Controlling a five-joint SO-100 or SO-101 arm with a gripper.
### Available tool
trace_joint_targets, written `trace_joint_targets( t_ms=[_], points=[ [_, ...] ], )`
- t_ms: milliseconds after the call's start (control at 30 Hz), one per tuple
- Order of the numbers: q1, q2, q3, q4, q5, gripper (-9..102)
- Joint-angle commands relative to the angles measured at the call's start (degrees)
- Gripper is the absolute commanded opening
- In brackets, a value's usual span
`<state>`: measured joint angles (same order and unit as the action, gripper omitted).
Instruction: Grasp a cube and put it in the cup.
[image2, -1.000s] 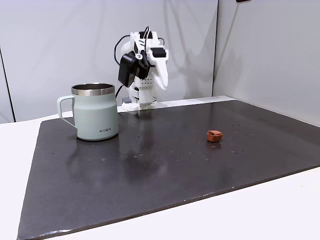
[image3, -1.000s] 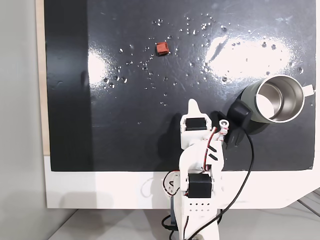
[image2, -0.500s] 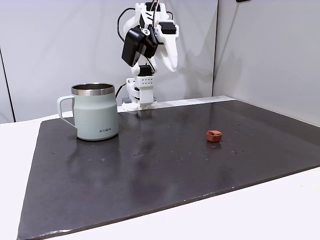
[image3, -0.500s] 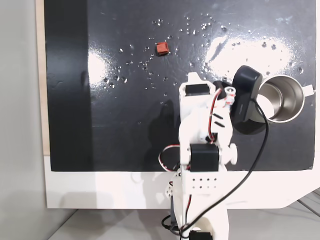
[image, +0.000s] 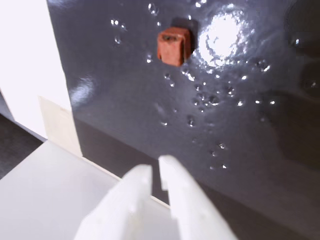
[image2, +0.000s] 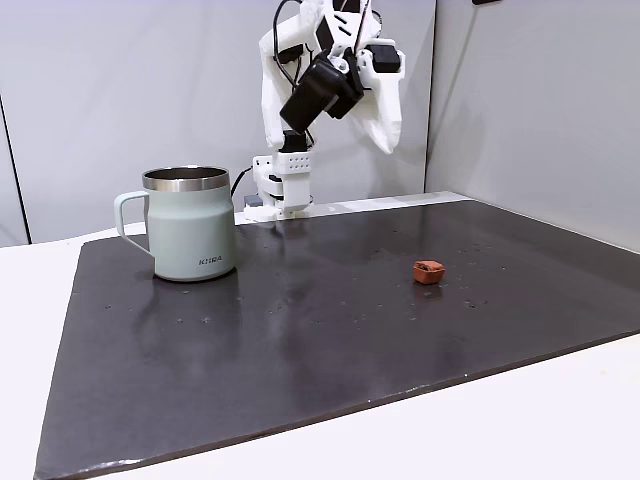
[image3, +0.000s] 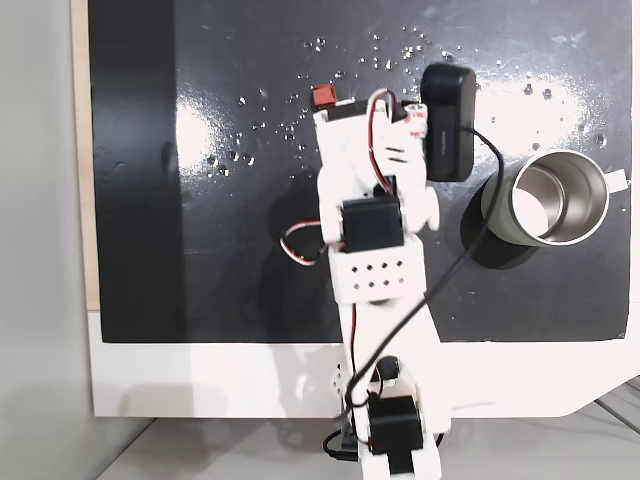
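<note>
The cube (image: 174, 46), a tiny reddish-brown block, lies on the dark mat at the top of the wrist view, well ahead of my fingertips. In a fixed view the cube (image2: 428, 271) sits right of centre, and from above the cube (image3: 322, 95) peeks out at the arm's far end. The sage-green cup (image2: 192, 235) stands upright at the mat's left, its wall (image3: 495, 215) at the right from above. My gripper (image2: 387, 148) hangs high over the mat, pointing down. In the wrist view the gripper (image: 155, 169) is shut, holding nothing.
The dark mat (image2: 300, 340) is speckled with small shiny drops. White tabletop (image2: 520, 420) borders it in front, and a grey wall panel (image2: 540, 110) stands at the right. The arm's base (image2: 285, 190) sits at the mat's back edge behind the cup.
The arm has unfolded from its low pose near the base, risen and swung out over the mat toward the cube. Cube and cup have not moved.
</note>
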<state>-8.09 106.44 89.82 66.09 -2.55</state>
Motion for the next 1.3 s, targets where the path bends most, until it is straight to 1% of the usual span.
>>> trace_joint_targets(
  t_ms=[0,700,833,967,1100,1200,1267],
  points=[
    [-0.6,-4.4,-9.1,3.0,0.4,0],
    [-1.3,-30.5,-42.2,21.8,2.4,0],
    [-1.3,-31.7,-43.8,22.6,2.8,1],
    [-1.3,-31.7,-44.0,22.7,4.5,10],
    [-1.3,-32.2,-44.1,22.9,4.8,22],
    [-0.9,-34.0,-45.5,23.8,5.7,27],
    [-0.8,-35.4,-46.3,24.3,5.6,27]
  ],
)
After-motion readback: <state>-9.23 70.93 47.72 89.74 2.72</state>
